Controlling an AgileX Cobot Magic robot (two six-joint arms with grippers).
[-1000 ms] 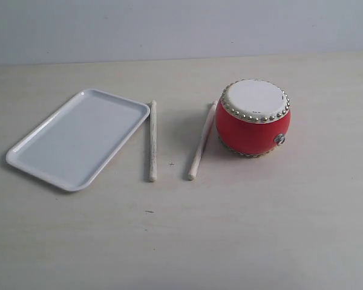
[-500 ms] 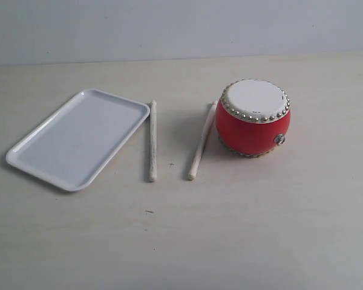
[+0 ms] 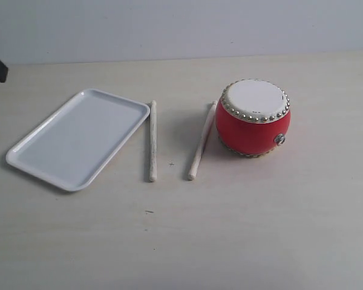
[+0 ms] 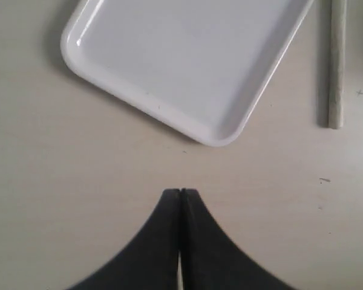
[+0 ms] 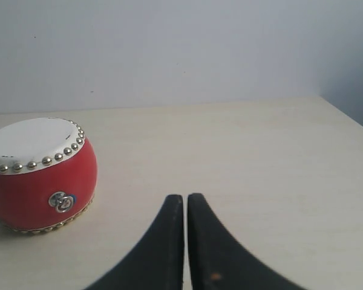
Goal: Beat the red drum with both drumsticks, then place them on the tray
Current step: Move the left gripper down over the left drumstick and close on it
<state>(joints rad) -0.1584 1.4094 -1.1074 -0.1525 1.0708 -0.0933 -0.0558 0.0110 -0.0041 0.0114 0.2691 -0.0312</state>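
Here, two drumsticks (image 3: 152, 141) lie on the table (image 3: 230, 229), pointing twelve to six, tray (image 3: 78, 136) at nine o'clock, drum (image 3: 254, 118) at three. The left claw (image 4: 180, 192), pinched together and empty, is by the tray; the right claw (image 5: 184, 196), likewise, by the drum.

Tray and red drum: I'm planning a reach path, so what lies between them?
Exterior view: one drumstick lies beside the tray, the other drumstick by the red drum.

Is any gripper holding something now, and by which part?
Nothing is held. The left gripper and right gripper are shut on nothing; both drumsticks lie on the table.
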